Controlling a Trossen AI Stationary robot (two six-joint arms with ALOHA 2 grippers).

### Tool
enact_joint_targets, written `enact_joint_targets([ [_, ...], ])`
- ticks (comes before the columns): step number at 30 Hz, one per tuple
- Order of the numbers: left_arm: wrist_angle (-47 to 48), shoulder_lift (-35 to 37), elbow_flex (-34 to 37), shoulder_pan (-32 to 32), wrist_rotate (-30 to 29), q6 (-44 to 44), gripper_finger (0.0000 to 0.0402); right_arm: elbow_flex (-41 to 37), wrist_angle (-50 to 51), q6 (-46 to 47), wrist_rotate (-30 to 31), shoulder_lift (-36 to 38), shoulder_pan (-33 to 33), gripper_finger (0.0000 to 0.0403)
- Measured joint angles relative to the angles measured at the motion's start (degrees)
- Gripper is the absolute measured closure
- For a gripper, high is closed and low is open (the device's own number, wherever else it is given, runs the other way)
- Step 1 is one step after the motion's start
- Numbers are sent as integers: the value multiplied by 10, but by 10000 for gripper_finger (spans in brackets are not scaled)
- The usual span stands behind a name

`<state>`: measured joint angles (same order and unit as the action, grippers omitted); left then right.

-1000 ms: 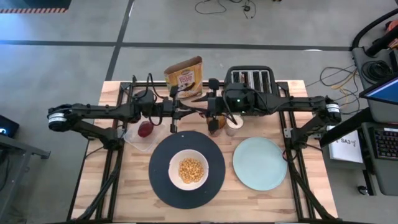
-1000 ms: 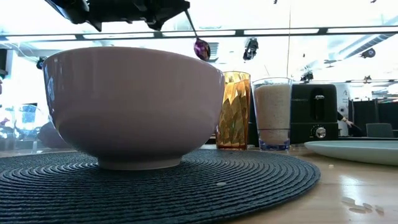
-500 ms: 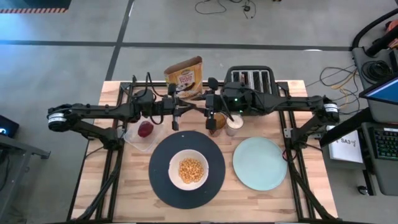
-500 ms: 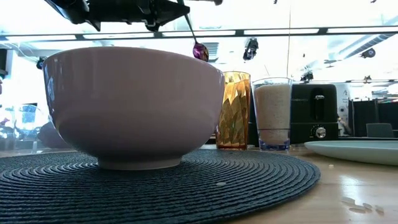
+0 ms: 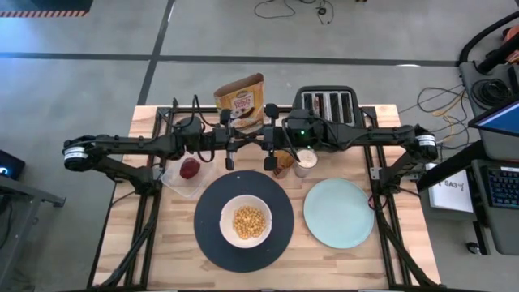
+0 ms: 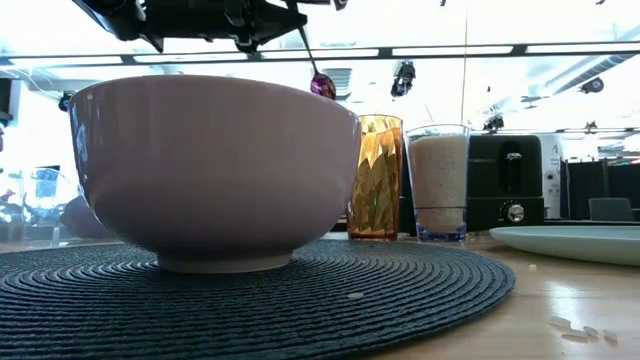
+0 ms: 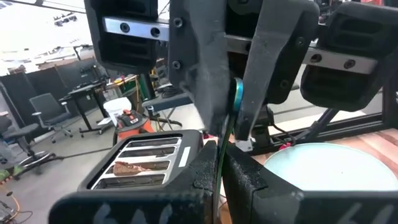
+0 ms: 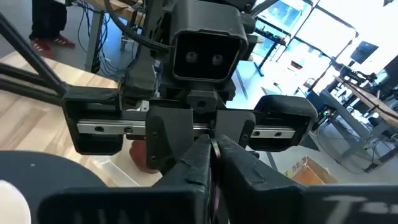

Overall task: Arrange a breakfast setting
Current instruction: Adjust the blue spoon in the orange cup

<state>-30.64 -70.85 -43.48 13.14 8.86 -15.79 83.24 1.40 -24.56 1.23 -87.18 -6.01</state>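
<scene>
Both arms meet over the back middle of the bench (image 5: 162, 251), tips facing each other; the left gripper (image 5: 233, 151) and the right gripper (image 5: 265, 148) each have their fingers pressed together on the same thin spoon (image 6: 318, 72), whose purple bowl end hangs below them in the low view; in the left wrist view the left fingers (image 7: 205, 168) pinch the thin handle, and in the right wrist view the right fingers (image 8: 198, 163) close on it too, the two grippers nearly touching. Just below the fingers, toward the front of the bench, lies the large black round placemat (image 5: 211, 231) with the white bowl (image 5: 246, 221) on it, yellow cereal inside; the smaller pale green plate (image 5: 338, 212) lies beside it, under the right arm's side. The dark red fruit (image 5: 190, 168) sits in a clear tray under the left arm; the yellow-brown cereal box (image 5: 242, 99) stands behind the fingers, next to the black toaster (image 5: 326, 101), which holds a brown toast slice (image 7: 134, 167); an amber glass (image 6: 376, 176) and a milky glass (image 6: 439, 180) stand under the right gripper.
</scene>
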Motion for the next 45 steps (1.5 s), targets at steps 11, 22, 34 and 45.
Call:
enact_joint_targets([
  [11, -4, 7, 0, 0, -7, 9, 365, 0, 21, -9, 5, 12, -1, 394],
  [22, 42, 47, 0, 1, -9, -4, 240, 0, 92, -6, 22, 60, 0, 394],
  [34, 172, 162, 0, 1, -54, -13, 208, -106, 86, 88, 23, 124, 0, 394],
  [45, 185, 179, 0, 1, -54, -13, 212, -270, -102, 140, 47, 125, -3, 394],
])
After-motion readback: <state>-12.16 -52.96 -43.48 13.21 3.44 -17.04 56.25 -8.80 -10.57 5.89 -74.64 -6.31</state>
